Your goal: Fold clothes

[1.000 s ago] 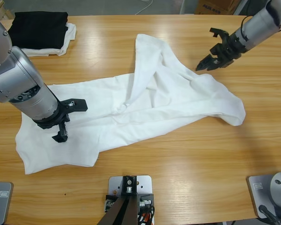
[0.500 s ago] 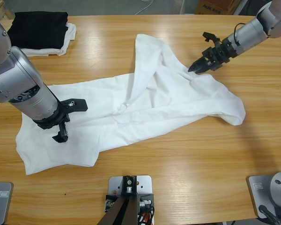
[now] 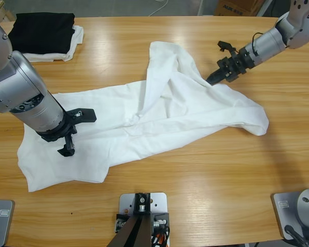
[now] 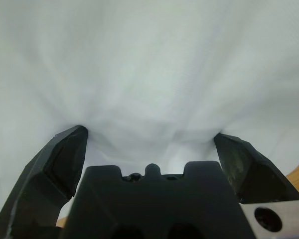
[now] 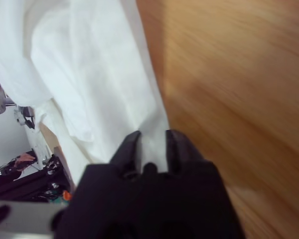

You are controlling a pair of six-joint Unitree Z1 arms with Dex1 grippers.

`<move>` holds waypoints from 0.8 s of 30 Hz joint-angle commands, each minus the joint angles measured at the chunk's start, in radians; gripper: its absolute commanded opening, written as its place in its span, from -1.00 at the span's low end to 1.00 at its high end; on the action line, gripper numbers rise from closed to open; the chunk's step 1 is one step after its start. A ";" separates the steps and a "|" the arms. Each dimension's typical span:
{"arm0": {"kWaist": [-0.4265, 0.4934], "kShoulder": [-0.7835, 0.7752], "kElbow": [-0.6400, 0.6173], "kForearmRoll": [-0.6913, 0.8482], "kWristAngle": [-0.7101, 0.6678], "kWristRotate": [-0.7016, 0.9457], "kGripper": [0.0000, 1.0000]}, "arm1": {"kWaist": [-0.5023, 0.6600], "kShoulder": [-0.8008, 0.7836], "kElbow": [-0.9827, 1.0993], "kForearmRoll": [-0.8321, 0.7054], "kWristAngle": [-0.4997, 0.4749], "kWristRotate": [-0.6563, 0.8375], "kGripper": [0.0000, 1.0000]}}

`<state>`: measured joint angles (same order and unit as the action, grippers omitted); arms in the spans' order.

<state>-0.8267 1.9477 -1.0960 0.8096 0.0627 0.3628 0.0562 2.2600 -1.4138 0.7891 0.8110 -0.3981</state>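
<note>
Right gripper (image 3: 215,79), two black jaws on a silver-grey arm entering from the upper right corner, is pinched onto an edge of the large plain white cotton T-shirt (image 3: 159,116). Right wrist view confirms: jaws nearly together with a narrow strip of the white cloth (image 5: 89,74) caught between them, bare wood to the right of the strip.

Left gripper (image 3: 71,133), on the thick silver-grey arm coming in from the left edge, sits on the T-shirt's lower left portion with its jaws spread wide. Left wrist view: both black jaws apart, tips pressed into rumpled white fabric (image 4: 149,74) that fills almost the whole view; nothing clamped between them.

T-shirt lies crumpled and spread across the middle of the long wooden table (image 3: 195,175), running diagonally from the lower left up toward the right. One fold rises toward the table's far side near the centre; a rounded bunch lies at the right end, just below the right gripper. Lower left corner is flat on the wood.

Far left corner of the table: a folded black garment (image 3: 43,31) stacked on a smaller folded white cloth (image 3: 76,37), well apart from the T-shirt and both grippers.
</note>
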 commanded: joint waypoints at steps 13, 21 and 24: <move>-0.005 0.089 0.061 -0.030 -0.028 -0.006 0.90 | -0.026 -0.281 0.102 -0.101 -0.464 0.091 -1.00; -0.005 0.092 0.056 -0.032 -0.029 -0.005 0.90 | 0.169 -0.329 0.125 -0.028 -0.129 0.081 -1.00; -0.005 0.092 0.055 -0.032 -0.029 -0.006 0.90 | 0.209 -0.275 0.146 -0.031 -0.132 0.050 -1.00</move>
<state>-0.8267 1.9477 -1.0950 0.8069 0.0627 0.3627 0.1649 1.9275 -1.3319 0.7368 0.6381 -0.2930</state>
